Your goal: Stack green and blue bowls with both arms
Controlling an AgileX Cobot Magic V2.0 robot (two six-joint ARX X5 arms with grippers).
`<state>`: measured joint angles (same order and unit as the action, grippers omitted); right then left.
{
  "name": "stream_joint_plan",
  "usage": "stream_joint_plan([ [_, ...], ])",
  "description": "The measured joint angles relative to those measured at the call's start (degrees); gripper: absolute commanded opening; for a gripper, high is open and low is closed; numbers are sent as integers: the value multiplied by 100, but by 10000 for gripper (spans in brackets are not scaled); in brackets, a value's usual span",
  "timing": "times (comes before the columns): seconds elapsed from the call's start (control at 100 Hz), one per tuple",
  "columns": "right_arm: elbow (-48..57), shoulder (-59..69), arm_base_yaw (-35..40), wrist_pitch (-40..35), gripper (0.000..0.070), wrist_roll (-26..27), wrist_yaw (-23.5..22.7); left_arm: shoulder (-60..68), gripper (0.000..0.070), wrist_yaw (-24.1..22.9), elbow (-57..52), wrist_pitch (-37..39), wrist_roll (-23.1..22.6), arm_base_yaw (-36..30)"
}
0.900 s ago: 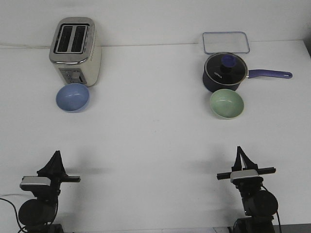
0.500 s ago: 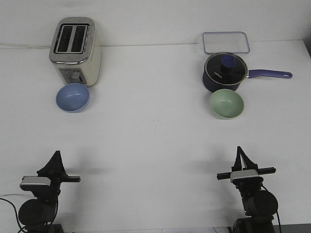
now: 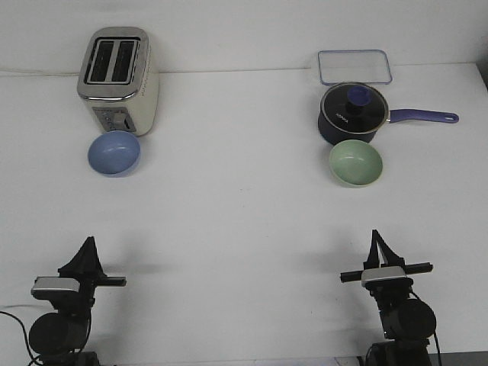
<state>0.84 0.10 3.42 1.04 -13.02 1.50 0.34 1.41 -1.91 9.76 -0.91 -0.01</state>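
The light blue bowl (image 3: 114, 152) sits upright on the white table at the left, just in front of the toaster. The pale green bowl (image 3: 355, 162) sits upright at the right, just in front of the saucepan. Both bowls are empty and far apart. My left gripper (image 3: 89, 245) is low at the front left, its fingers together and empty, well short of the blue bowl. My right gripper (image 3: 377, 238) is low at the front right, fingers together and empty, well short of the green bowl.
A cream and silver toaster (image 3: 118, 80) stands at the back left. A dark navy saucepan (image 3: 352, 114) with a glass lid stands at the back right, its handle pointing right. A clear rectangular tray (image 3: 354, 67) lies behind it.
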Motion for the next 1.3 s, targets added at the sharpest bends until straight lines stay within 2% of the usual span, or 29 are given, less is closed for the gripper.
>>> stream_joint_plan([
  [0.11, 0, 0, 0, 28, 0, 155, 0, 0, 15, 0, 0, 0, 0, 0],
  [0.17, 0, 0, 0, 83, 0, 411, 0, 0, 15, 0, 0, 0, 0, 0],
  [0.29, 0, 0, 0, 63, 0, 1263, 22, 0, 15, 0, 0, 0, 0, 0],
  [0.37, 4, 0, -2, 44, 0, 2009, 24, 0, 15, 0, 0, 0, 0, 0],
  [0.49, 315, 61, -2, -452, 0, 2651, 59, 0, 15, 0, 0, 0, 0, 0],
  [0.65, 1460, 627, -2, -1058, 0, 2859, 595, 0, 15, 0, 0, 0, 0, 0],
  [0.83, 3042, 2070, -9, -1773, 2, 2802, 758, 0, 15, 0, 0, 0, 0, 0],
  [0.85, 3230, 2267, -11, -1897, 21, 2793, 758, 0, 15, 0, 0, 0, 0, 0],
  [0.88, 3504, 2553, -11, -2090, 87, 2785, 765, 0, 15, 0, 0, 0, 0, 0],
  [0.97, 4304, 3427, -11, -2581, 434, 2730, 765, 0, 15, 0, 0, 0, 0, 0],
  [1.01, 4627, 3803, -11, -2732, 521, 2691, 767, 0, 15, 0, 0, 0, 0, 0],
  [1.17, 5615, 5241, -109, -3036, 528, 2616, 688, 0, 15, 0, 0, 0, 0, 0],
  [1.3, 6118, 6384, -354, -3156, 528, 2557, 323, 0, 15, 0, 0, 0, 0, 0],
])
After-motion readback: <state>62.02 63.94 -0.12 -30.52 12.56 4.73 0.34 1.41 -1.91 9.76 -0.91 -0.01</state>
